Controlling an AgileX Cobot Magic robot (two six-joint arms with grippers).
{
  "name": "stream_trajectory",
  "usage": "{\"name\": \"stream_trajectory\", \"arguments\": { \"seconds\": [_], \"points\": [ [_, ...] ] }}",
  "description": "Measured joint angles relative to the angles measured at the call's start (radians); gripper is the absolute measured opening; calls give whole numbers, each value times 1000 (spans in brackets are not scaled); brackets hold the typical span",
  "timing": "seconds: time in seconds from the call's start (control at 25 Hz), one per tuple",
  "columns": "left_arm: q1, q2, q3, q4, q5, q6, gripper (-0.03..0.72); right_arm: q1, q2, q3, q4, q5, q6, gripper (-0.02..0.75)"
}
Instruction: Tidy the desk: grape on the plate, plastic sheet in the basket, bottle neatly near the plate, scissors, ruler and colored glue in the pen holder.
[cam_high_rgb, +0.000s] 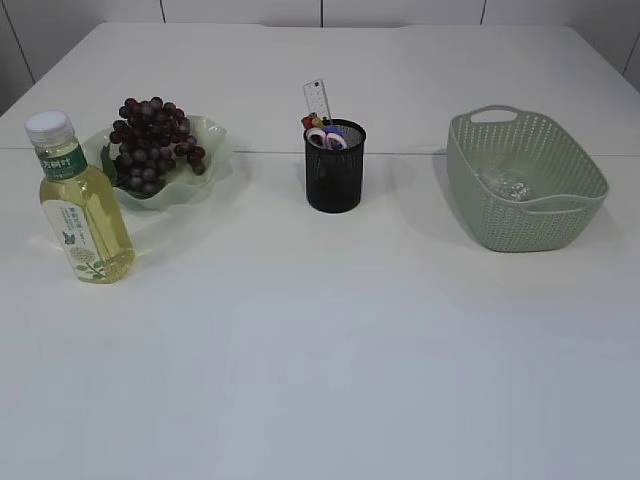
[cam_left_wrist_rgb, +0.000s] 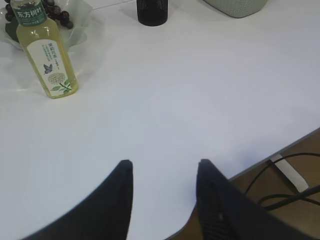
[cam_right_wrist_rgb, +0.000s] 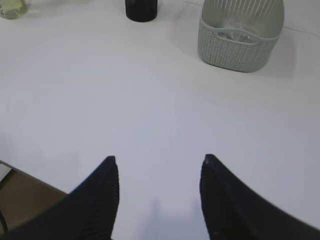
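My left jaws (cam_left_wrist_rgb: 162, 167) and right jaws (cam_right_wrist_rgb: 159, 162) stand parted, empty, over bare counter (cam_high_rgb: 330, 350). Grapes (cam_high_rgb: 150, 145) sit on the plate (cam_high_rgb: 215, 135) upper left, the bottle (cam_high_rgb: 82, 205) upright beside it, which looks tidy.

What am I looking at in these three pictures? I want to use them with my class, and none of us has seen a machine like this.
This is a two-armed robot working at a white table. One picture is taken from in front, looking down at a slant; no arm shows in it. The other two come from cameras on the wrists, so the dark prongs at the bottom are the left gripper and the right gripper. Both are open and hold nothing.

On the table, a bottle of yellowish drink stands beside a pale green plate with grapes on it. In the middle is a black mesh pen holder with a ruler, scissors and some small colored items I cannot identify. At the right, a green basket holds something clear and crumpled, likely the plastic sheet.
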Motion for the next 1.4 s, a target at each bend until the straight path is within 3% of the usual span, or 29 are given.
{"name": "stream_trajectory", "arguments": {
  "seconds": [0.6,0.76,0.88,1.0,1.16,1.4],
  "points": [
    [0,0,0,4,-2,-20,260,0,0,4,0,2,-3,417],
    [0,0,0,4,-2,-20,255,-77,0,4,0,2,-6,417],
    [40,0,0,4,-2,-20,253,-183,0,4,0,2,-6,417],
    [127,0,0,4,-2,-20,253,-257,0,4,0,2,-6,417],
    [243,0,0,4,-2,-20,253,-292,0,4,0,2,-6,417],
    [250,0,0,4,-2,-21,253,-293,0,4,0,2,-6,417]
  ]
}}
